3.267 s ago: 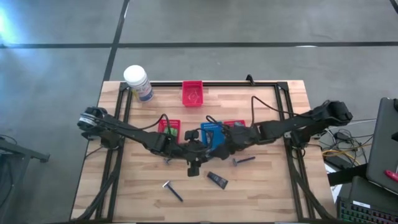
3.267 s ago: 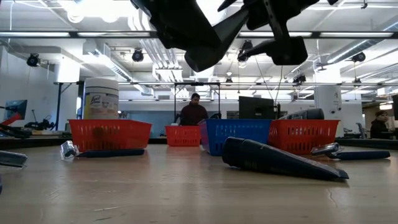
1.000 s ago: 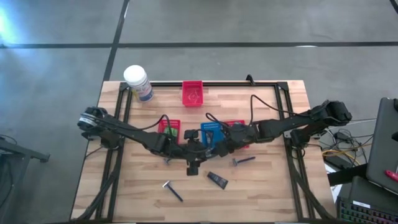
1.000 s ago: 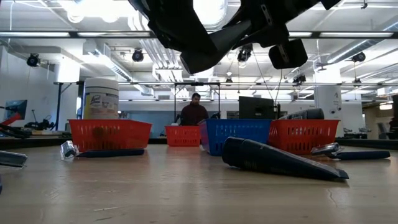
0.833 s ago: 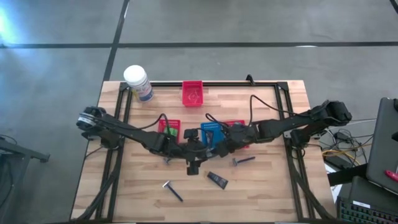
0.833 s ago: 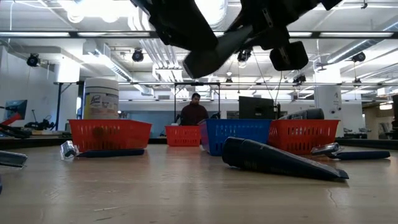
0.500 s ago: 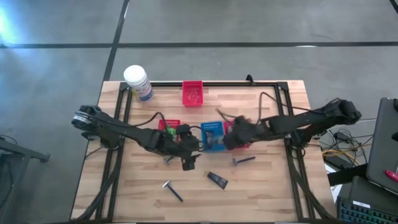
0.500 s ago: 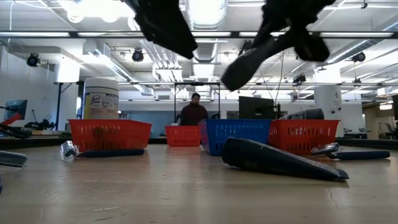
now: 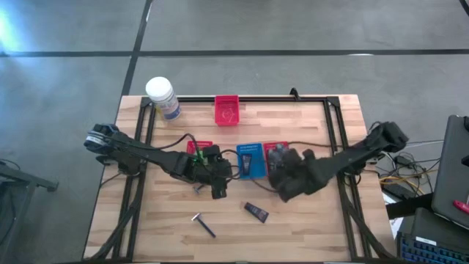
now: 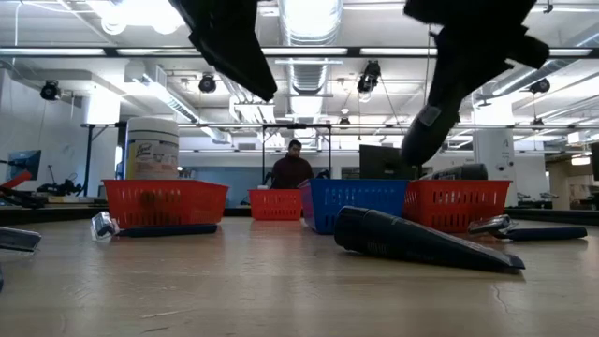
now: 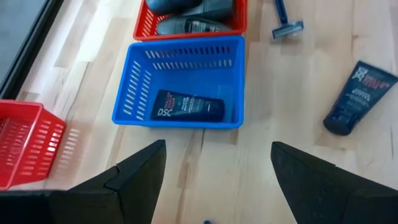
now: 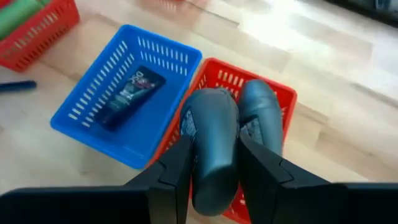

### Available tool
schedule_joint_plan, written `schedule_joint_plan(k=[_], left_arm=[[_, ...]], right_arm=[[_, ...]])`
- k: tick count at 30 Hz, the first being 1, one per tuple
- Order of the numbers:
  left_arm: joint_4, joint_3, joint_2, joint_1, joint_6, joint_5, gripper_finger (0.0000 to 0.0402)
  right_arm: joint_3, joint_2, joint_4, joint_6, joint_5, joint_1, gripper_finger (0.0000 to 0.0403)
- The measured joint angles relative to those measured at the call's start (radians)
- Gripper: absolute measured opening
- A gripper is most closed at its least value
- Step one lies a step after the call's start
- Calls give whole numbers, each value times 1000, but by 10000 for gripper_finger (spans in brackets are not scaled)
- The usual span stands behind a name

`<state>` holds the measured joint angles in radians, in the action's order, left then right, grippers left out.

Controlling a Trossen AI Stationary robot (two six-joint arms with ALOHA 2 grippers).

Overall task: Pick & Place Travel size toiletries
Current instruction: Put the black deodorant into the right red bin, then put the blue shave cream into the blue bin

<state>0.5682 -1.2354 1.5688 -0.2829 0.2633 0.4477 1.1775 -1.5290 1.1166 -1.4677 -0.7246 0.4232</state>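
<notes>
My right gripper (image 12: pixel 214 155) is shut on a grey oval bottle (image 12: pixel 211 124), held above the red basket (image 12: pixel 283 99), where a second grey bottle (image 12: pixel 261 112) lies. In the low view the held bottle (image 10: pixel 423 131) hangs high over the table. My left gripper (image 11: pixel 217 149) stands open and holds nothing, just near of the blue basket (image 11: pixel 186 121), which has a dark tube (image 11: pixel 186 107) on its floor. In the high view the left gripper (image 9: pixel 218 187) and right gripper (image 9: pixel 282 183) stand apart on either side of the blue basket (image 9: pixel 249 160). My right gripper pinches the grey oval bottle between its two fingers, by its two sides (image 12: pixel 199 162) on the half nearer the wrist. The other half sticks out past the fingertips. The bottle hangs tilted below the gripper, lifted clear of the table and the baskets.
A loose dark tube (image 9: pixel 256 212) and a razor (image 9: pixel 203 224) lie toward the near edge. Another razor (image 11: pixel 286 25) lies beside the red basket. A red basket with green bottles (image 9: pixel 198 150), a far red basket (image 9: pixel 227 110) and a white jar (image 9: pixel 163 95) stand farther off.
The two grippers, close together over the blue basket a second ago, have drawn apart. My left gripper has gone toward the table's left. My right gripper has carried the grey bottle toward the right and far edges, and the bottle now hangs steeper.
</notes>
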Motion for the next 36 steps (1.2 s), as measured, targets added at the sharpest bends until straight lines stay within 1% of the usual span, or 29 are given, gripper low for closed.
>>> schedule_joint_plan(k=[4, 5, 10, 13, 17, 18, 22, 26, 29, 32, 34, 36], left_arm=[[22, 0, 0, 0, 2, 0, 295], [28, 0, 0, 0, 4, 0, 295], [70, 1, 0, 0, 23, -1, 293], [93, 1, 0, 0, 26, -2, 295], [109, 2, 0, 0, 25, -20, 295], [108, 2, 0, 0, 24, -35, 294], [87, 3, 0, 0, -18, -151, 294], [36, 19, -1, 0, -99, -204, 295], [-65, 52, -1, 0, -173, -287, 293], [-241, 120, 1, -8, -253, -383, 292], [-377, 164, 12, -16, -296, -414, 291], [-486, 201, 36, -24, -331, -436, 291]], right_arm=[[44, -80, 16, 25, -103, 0, 99], [51, -97, 29, 28, -114, -1, 100], [48, -173, 52, 25, -75, -21, 107], [47, -197, 54, 24, -71, -21, 121], [46, -200, 54, 35, -40, -22, 161], [46, -193, 56, 36, -36, -22, 175], [45, -167, 59, 38, -21, -15, 230], [44, -144, 58, 39, -12, -16, 285], [44, -114, 57, 71, -12, -12, 316], [45, -61, 60, 88, -10, 7, 335], [45, -21, 79, 78, -10, 26, 342], [45, 23, 114, 26, -14, 50, 346]])
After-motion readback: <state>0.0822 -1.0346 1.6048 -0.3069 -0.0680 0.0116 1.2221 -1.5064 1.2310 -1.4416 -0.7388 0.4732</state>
